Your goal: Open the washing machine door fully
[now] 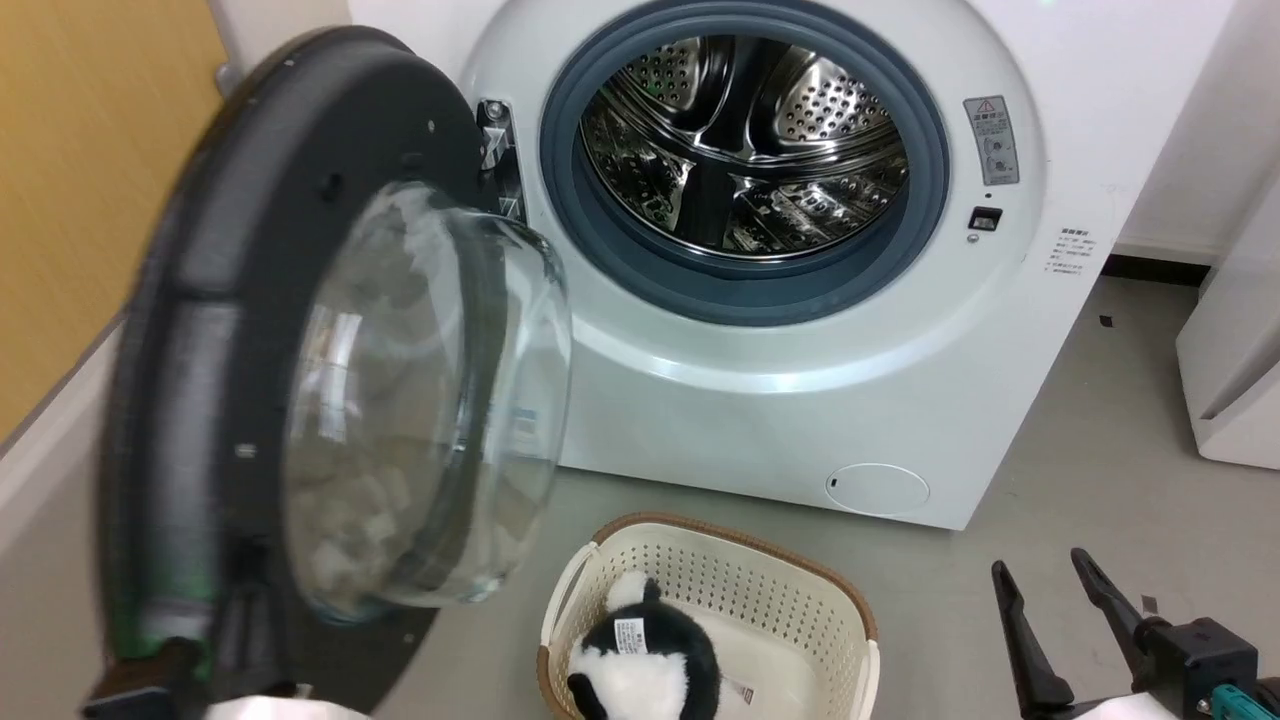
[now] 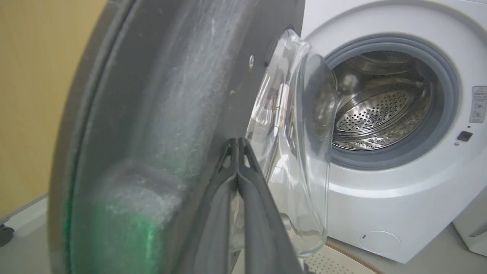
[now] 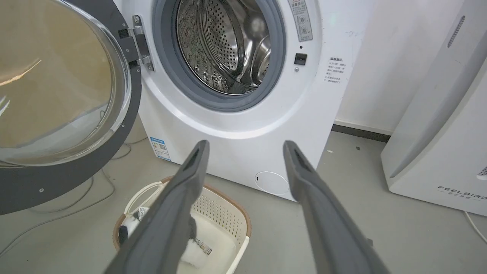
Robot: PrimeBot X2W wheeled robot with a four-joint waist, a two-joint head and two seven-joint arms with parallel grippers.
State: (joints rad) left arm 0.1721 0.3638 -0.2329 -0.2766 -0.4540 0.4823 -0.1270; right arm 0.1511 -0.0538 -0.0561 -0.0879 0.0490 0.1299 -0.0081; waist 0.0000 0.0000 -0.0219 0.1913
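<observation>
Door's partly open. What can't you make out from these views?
- Left hand contact with the door: left wrist view, blurred.
- Space behind the door: head view, door hides it.
- Toy in the basket: head view, bottom edge cuts it.
- Warning sticker text: head view, too small.

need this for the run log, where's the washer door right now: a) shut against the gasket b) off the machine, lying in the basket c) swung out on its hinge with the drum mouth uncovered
C: the washing machine door stands swung out to the left on its hinge, and the drum mouth of the washing machine is uncovered.
</observation>
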